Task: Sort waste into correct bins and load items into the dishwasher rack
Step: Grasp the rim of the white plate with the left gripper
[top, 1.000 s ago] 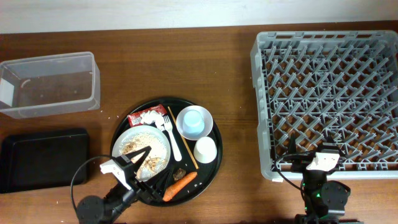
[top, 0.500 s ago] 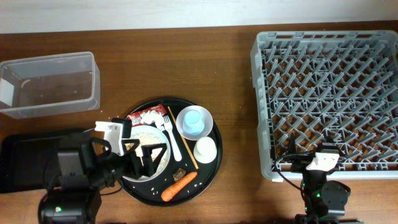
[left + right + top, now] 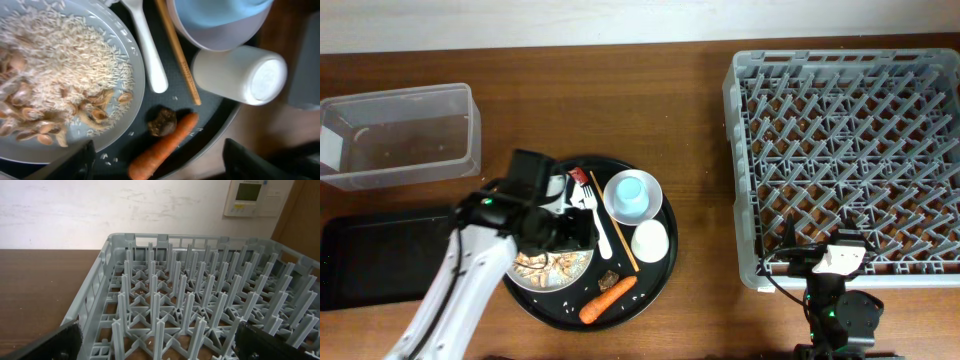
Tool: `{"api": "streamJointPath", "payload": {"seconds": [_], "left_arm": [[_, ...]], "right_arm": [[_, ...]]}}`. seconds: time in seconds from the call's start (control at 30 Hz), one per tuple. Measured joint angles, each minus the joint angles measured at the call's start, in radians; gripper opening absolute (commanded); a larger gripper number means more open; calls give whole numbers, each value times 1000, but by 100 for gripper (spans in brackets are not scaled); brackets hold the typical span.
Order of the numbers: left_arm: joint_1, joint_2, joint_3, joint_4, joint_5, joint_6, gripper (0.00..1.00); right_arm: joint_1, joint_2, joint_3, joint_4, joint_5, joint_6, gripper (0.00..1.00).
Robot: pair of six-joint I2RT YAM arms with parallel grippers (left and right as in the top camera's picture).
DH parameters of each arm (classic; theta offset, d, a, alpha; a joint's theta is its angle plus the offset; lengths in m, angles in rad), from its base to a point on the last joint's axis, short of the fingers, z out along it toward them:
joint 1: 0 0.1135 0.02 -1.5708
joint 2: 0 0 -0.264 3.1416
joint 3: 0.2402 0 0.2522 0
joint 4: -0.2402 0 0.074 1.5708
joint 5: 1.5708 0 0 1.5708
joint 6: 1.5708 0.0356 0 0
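My left hand wide, holding nothing, hovering low over round black tray. Right under it: orange carrot, dark lump touching carrot's side. Next out: white plate with rice and brown scraps. White fork along plate rim, wooden stick beside fork, cream-white cup beside stick. Farther: light-blue cup inside small white bowl. Wrapper mostly hidden by my arm. Clear tub and flat black tray on counter, left of round tray. My right hand wide, empty, at near edge of grey rack.
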Motion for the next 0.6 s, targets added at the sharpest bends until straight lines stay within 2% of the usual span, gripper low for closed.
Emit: {"api": "streamJointPath", "payload": {"seconds": [0.17,0.2,0.33,0.47,0.6], "left_arm": [[-177,125,0,18,-269,-137,79],[-193,146,0,37,-304,-158,75],[-204,257,0,95,-364,-204,62],[-204,342,0,126,-378,-214,57],[-207,356,0,148,-385,-217,57]], "right_arm": [[0,0,0,0,0,0,99],[0,0,0,0,0,0,99],[0,0,0,0,0,0,99],[0,0,0,0,0,0,99],[0,0,0,0,0,0,99]]}}
